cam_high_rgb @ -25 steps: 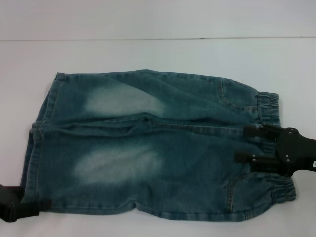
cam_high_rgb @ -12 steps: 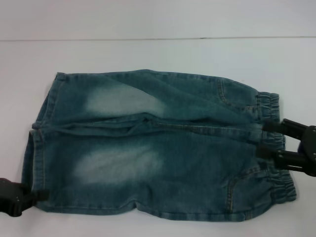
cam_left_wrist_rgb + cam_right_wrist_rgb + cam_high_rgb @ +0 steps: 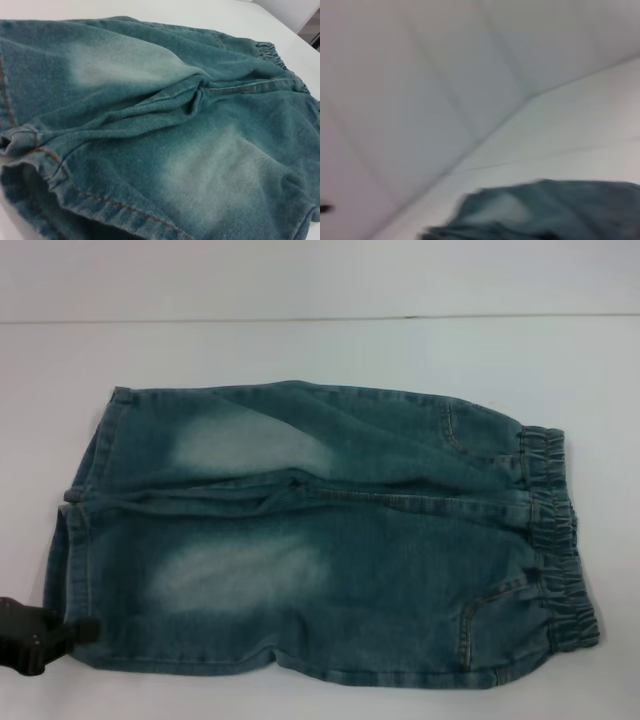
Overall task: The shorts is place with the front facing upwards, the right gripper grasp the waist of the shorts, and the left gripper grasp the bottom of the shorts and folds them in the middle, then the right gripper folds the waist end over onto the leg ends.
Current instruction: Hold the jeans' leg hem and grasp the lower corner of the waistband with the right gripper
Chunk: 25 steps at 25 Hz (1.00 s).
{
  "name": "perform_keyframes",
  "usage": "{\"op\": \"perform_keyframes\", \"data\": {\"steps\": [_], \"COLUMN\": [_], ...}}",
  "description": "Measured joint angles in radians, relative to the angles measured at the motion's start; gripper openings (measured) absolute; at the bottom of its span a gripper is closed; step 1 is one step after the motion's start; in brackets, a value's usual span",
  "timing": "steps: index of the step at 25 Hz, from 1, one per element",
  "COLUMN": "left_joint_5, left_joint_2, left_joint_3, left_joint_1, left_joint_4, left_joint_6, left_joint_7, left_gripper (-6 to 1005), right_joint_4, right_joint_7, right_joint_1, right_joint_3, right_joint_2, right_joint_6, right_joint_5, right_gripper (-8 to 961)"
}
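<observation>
Gone from the head view is the right gripper, which a second ago hung over the waist (image 3: 555, 540) at the right; its own camera shows only pale wall, table and a blurred far edge of denim, so its fingers cannot be judged. The left gripper (image 3: 35, 635) has risen a little at the near-left corner, where its black tip just meets the near leg's hem. Whether it has hold of the cloth, or how wide it stands, I cannot tell.

Outward from that tip lie the shorts (image 3: 310, 540), spread flat on the white table (image 3: 320, 350) with the front up. Their long axis runs left to right: leg ends (image 3: 80, 510) point left, the waist points right. One leg lies far, the other near, with a creased seam running between them along the middle.

Blue-green washed denim makes up the cloth, with a pale faded patch on each thigh. At the right end the waist is a dark, crinkled, gathered band. The leg hems are flat and straight, with orange-brown stitching showing clearly in the left wrist view (image 3: 100, 200). A curved stitched pocket sits near the waist on each side.
</observation>
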Motion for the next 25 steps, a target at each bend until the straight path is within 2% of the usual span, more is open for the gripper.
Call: {"op": "perform_keyframes", "data": {"steps": [3, 9, 12, 17, 25], "left_joint_5": [0.000, 0.000, 0.000, 0.003, 0.002], "left_joint_2": [-0.001, -0.002, -0.002, -0.002, -0.001], "left_joint_3": [0.002, 0.008, 0.008, 0.008, 0.008], "left_joint_1": [-0.006, -0.015, -0.015, -0.015, -0.019], "left_joint_4": [-0.006, -0.011, -0.008, -0.010, -0.012], "left_joint_6": [-0.003, -0.003, -0.001, -0.006, -0.007], "left_joint_7": [0.001, 0.000, -0.001, -0.002, -0.002], "left_gripper": [6, 9, 11, 13, 17], "right_joint_4": [0.001, 0.011, 0.013, 0.022, 0.027], "right_joint_7": [-0.050, -0.066, -0.068, -0.025, 0.053], "right_joint_1": [-0.023, 0.004, 0.017, 0.040, 0.064], "right_joint_3": [0.007, 0.008, 0.008, 0.004, 0.005], "right_joint_2": [0.010, 0.060, 0.077, 0.079, 0.068], "right_joint_6": [0.067, 0.147, 0.165, 0.171, 0.178], "right_joint_5": [-0.041, -0.150, -0.181, -0.218, -0.243], "right_gripper": [925, 925, 924, 924, 924]}}
